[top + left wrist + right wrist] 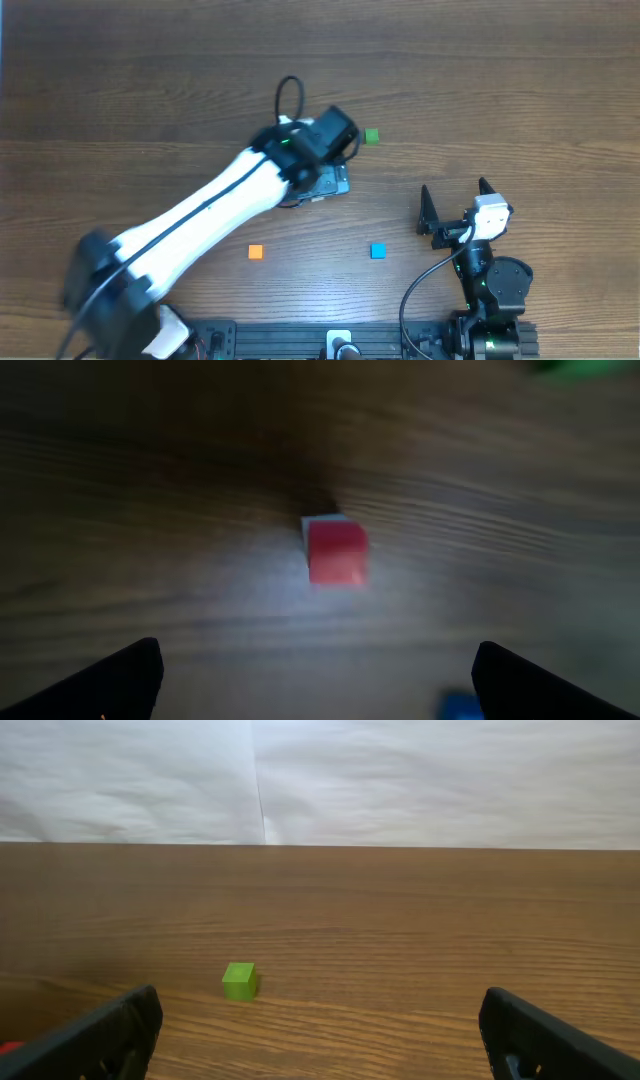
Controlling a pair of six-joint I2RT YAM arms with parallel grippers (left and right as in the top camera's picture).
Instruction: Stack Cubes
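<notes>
Brown wood-grain worktop (150, 80). Left claw (315, 670) hangs fingers wide apart above the red cube (337, 552), centre of the wrist frame. Right claw (455, 203), lower right of the top frame, likewise spread and empty. Green cube (372, 136) upper centre; orange cube (256, 252) and blue cube (378, 251) lower centre. Judged light and rigid; grip opposite flat faces.

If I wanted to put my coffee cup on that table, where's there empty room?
The widest bare stretch of the table is the far strip beyond the green cube, plus the right edge past the right gripper. A small gap lies between the orange cube and blue cube. The middle is crowded: the left gripper hangs over the red cube.
</notes>
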